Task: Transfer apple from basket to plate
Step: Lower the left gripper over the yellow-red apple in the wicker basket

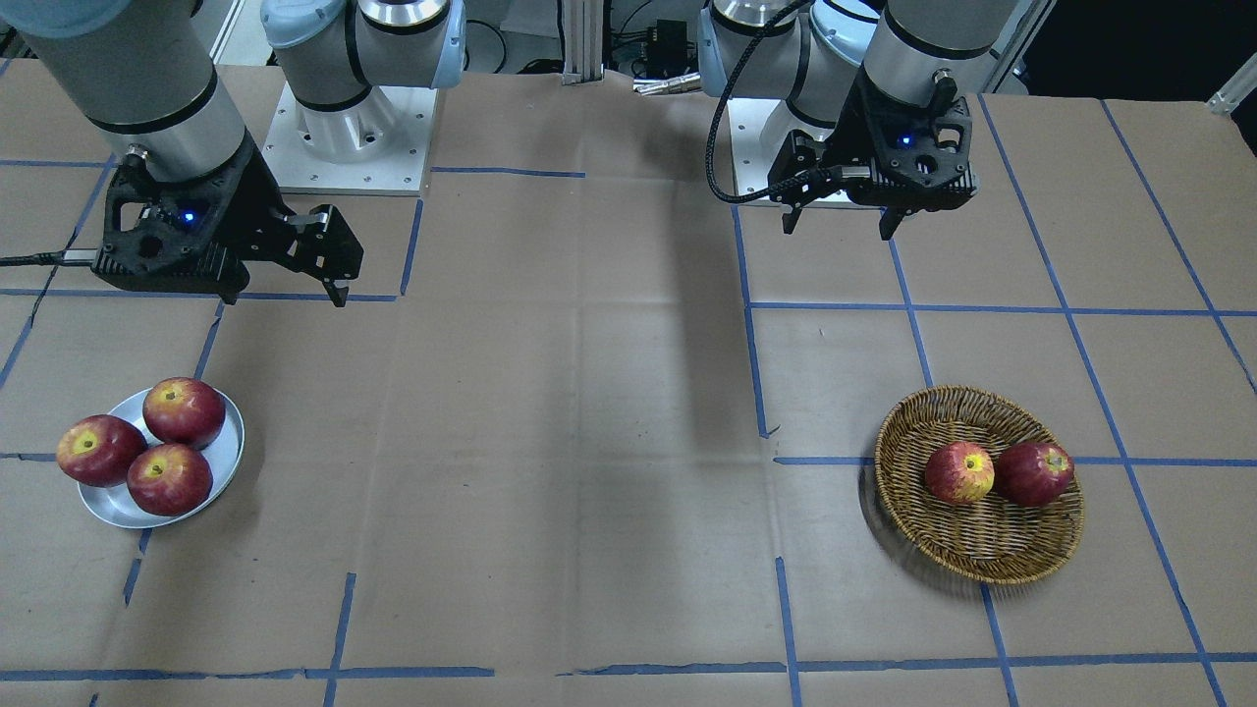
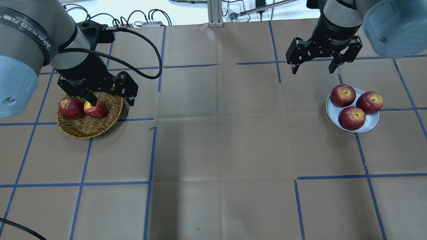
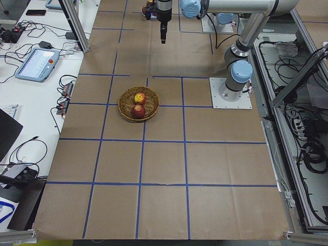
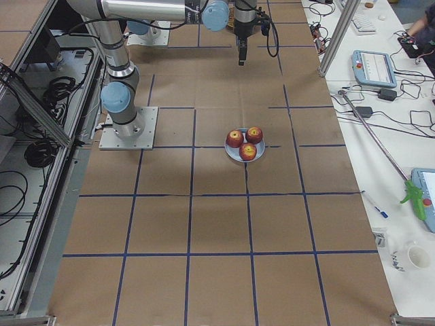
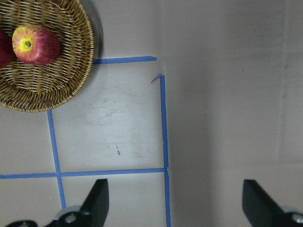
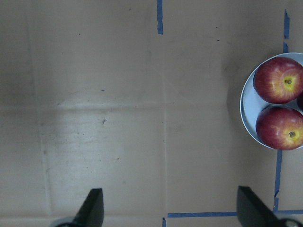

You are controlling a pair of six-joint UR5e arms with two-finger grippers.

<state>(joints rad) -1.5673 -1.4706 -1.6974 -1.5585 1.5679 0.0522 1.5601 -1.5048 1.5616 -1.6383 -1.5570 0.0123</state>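
Observation:
The streaked red-and-yellow apple [image 1: 959,472] lies in the wicker basket [image 1: 982,550] beside a darker red apple [image 1: 1034,473]. It also shows in the overhead view [image 2: 96,110] and the left wrist view [image 5: 35,45]. The metal plate [image 1: 108,506] holds three red apples. My left gripper [image 1: 839,230] is open and empty. It hangs high above the table, on the robot's side of the basket [image 2: 83,128]. My right gripper [image 2: 313,70] is open and empty, raised just behind the plate [image 2: 330,108].
Brown paper with blue tape lines covers the table. The two arm bases stand at the robot's edge. In the right wrist view the plate [image 6: 246,101] sits at the right edge with two apples showing. Tablets and cables lie on a bench along the table edge opposite the robot.

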